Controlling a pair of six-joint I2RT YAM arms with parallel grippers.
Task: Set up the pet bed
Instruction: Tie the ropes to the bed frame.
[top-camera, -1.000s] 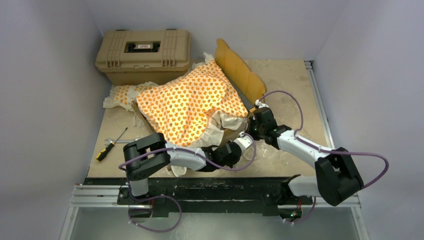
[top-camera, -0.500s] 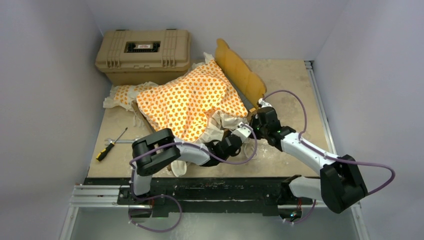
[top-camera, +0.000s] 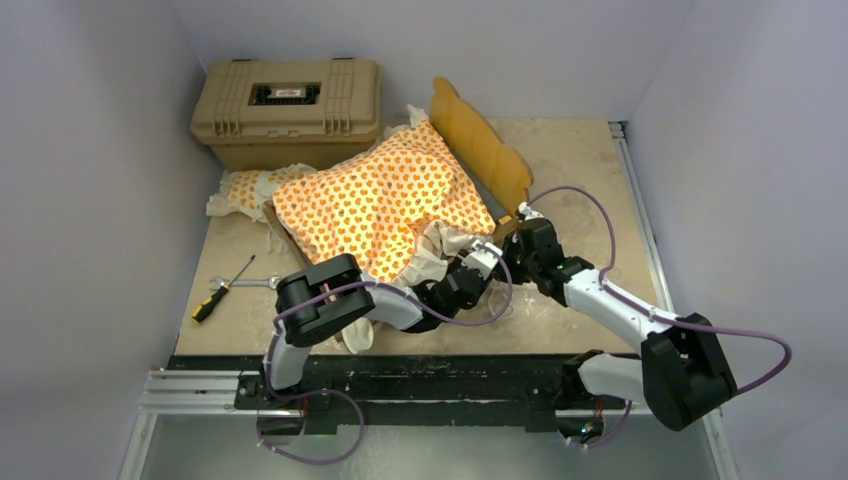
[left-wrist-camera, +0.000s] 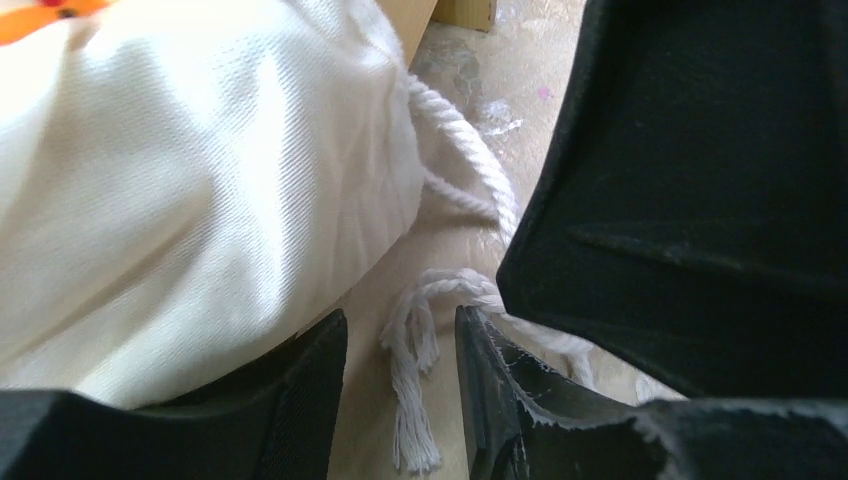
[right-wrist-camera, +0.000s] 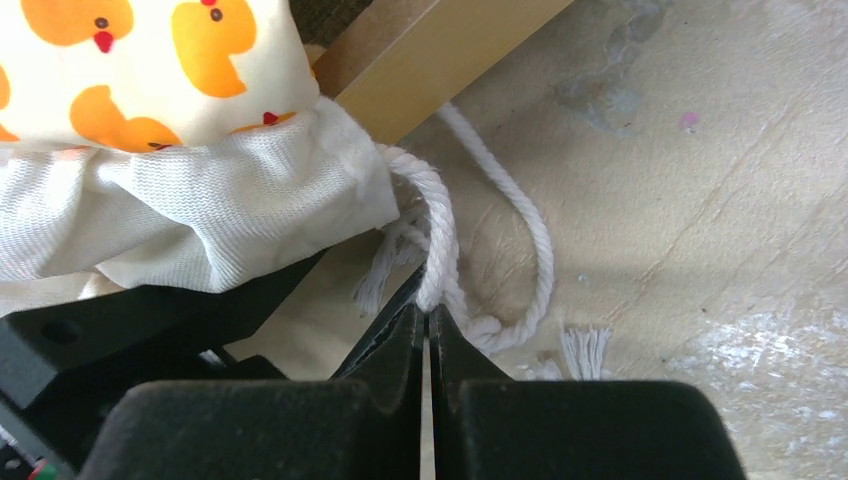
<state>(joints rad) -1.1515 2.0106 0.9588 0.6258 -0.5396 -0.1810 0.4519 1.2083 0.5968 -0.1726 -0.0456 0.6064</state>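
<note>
Cushion (top-camera: 380, 205), one, duck-printed with white ruffle, draped over one scalloped wooden frame (top-camera: 480, 140) mid-table; one matching pillow (top-camera: 245, 188) beside it; one twisted white cord (right-wrist-camera: 437, 235); left gripper (left-wrist-camera: 400, 330) narrowly parted around a frayed end; right gripper (right-wrist-camera: 428, 312) closed, tips touching cord.

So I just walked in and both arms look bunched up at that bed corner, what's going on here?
Both arms are working at the near right corner of the pet bed. The right gripper is shut on a white cord beside the wood frame. The left gripper stands open with a frayed cord end between its fingers. The duck-print mattress cushion lies bunched on the frame, not yet flat.
</note>
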